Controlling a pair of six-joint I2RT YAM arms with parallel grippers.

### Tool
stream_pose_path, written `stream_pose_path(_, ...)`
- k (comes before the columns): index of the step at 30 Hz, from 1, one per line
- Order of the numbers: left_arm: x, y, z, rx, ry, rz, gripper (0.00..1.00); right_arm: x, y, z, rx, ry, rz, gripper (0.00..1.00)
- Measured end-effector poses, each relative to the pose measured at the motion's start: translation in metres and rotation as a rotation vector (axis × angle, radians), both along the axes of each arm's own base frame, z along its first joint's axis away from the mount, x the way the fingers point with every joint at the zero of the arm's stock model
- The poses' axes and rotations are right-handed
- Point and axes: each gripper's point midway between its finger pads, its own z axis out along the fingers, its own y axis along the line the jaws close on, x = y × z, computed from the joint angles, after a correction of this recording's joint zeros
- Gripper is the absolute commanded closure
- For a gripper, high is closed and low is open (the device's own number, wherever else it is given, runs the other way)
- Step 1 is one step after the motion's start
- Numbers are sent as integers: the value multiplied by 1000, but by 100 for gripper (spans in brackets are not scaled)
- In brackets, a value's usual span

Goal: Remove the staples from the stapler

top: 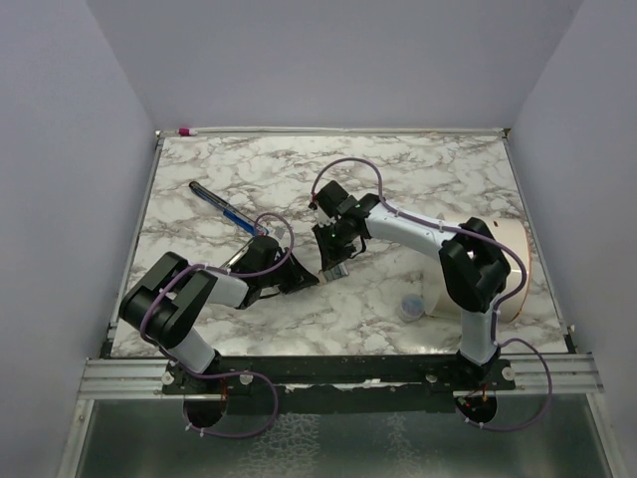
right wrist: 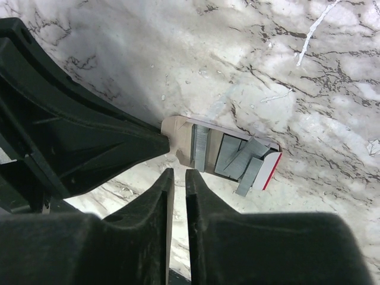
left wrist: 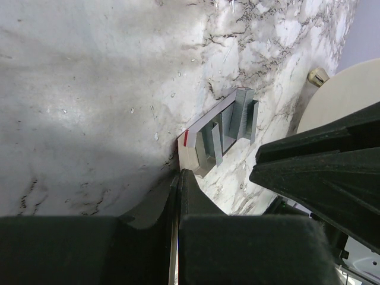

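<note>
While right gripper [right wrist: 179, 176] sits near-closed — staples [right wrist: 229, 155] lie beside.

Robot lab cell: plain walls [top: 60, 149], marble tabletop [top: 418, 169], aluminium rail [top: 338, 373].

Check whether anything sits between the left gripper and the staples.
Nothing visible does. The left gripper, shut, is right at the end flap of the open box; the staples lie inside it, uncovered.
</note>
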Motion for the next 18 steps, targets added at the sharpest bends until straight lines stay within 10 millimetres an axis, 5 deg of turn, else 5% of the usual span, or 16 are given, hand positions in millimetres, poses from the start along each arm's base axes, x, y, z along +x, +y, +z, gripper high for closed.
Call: stream_pose_path(18,0,0,0,0,0,0,100,2,-9,-29,-80,12,8,84)
